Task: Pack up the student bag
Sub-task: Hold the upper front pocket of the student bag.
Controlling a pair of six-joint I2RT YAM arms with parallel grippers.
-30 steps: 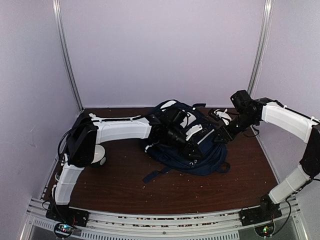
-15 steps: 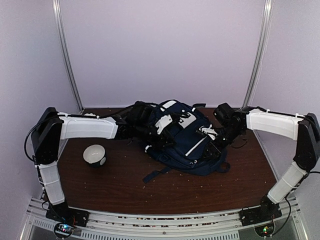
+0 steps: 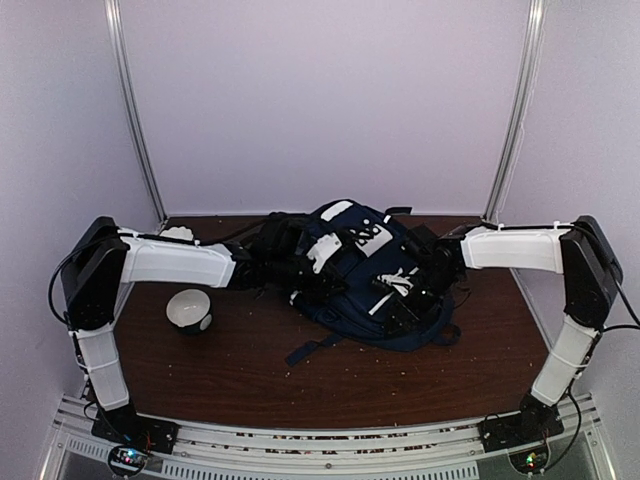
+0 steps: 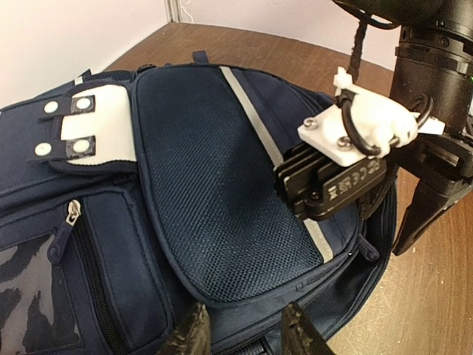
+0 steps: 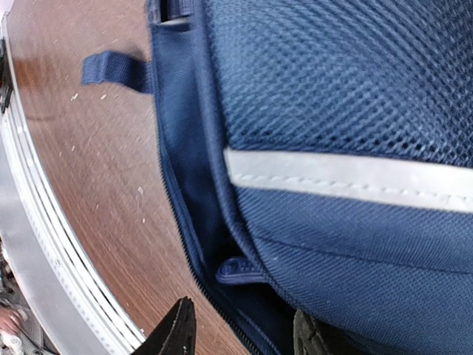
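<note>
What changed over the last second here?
The left claw pulled back leftward to the student bag's left side, its arm uncovering the white bowl. The right claw moved in over the bag's right side. Bag and bowl stayed put.

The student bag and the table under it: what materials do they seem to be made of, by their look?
The student bag looks like matte navy woven fabric, probably synthetic; its front panel shows an open mesh weave, and the stripe is a smoother pale band with stitching. The table looks like dark wood or wood-look laminate, slightly glossy: grain lines and soft reflections show.
</note>
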